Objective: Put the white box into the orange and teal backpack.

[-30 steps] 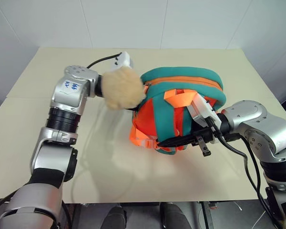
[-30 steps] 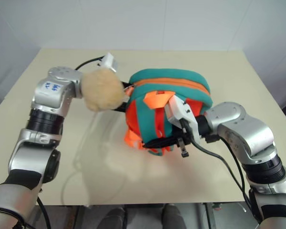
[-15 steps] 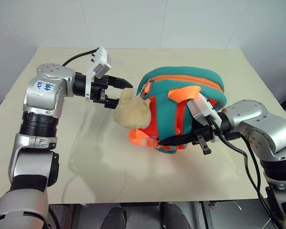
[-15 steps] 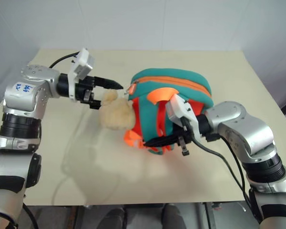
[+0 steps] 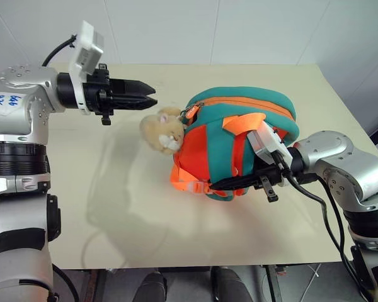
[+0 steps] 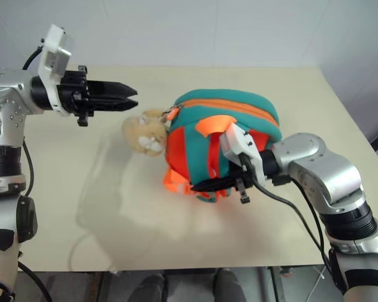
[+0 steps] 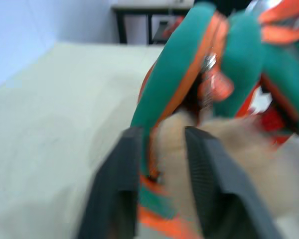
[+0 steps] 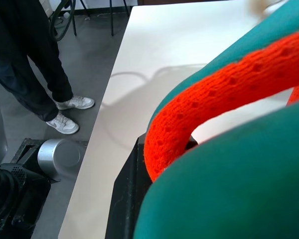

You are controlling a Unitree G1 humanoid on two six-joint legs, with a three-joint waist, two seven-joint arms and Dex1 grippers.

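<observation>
On the cream desk (image 5: 82, 207) in front of you, the orange and teal backpack (image 5: 239, 123) sits right of centre, its zippered teal top facing up and its orange webbing and straps turned toward you. A tan plush animal (image 5: 162, 130) hangs against the backpack's left side, above the desk surface.

Your right hand (image 5: 230, 184) reaches in from the right at the backpack's lower front, its black fingers clamped together on the straps there; in the right wrist view, one dark finger (image 8: 127, 194) is pressed against a loop of orange webbing (image 8: 224, 94) beside teal padding.

Your left hand (image 5: 152, 100) is raised above the desk to the left of the backpack, pointing toward it, apart from both the plush and the bag. Its two fingers (image 7: 117, 194) stand a narrow gap apart with nothing between them.

The white box is not something you can make out here; whether it is inside the backpack cannot be told.

In the right wrist view, a person's legs and light shoes (image 8: 65, 112) stand on the grey floor beyond the desk edge.
</observation>
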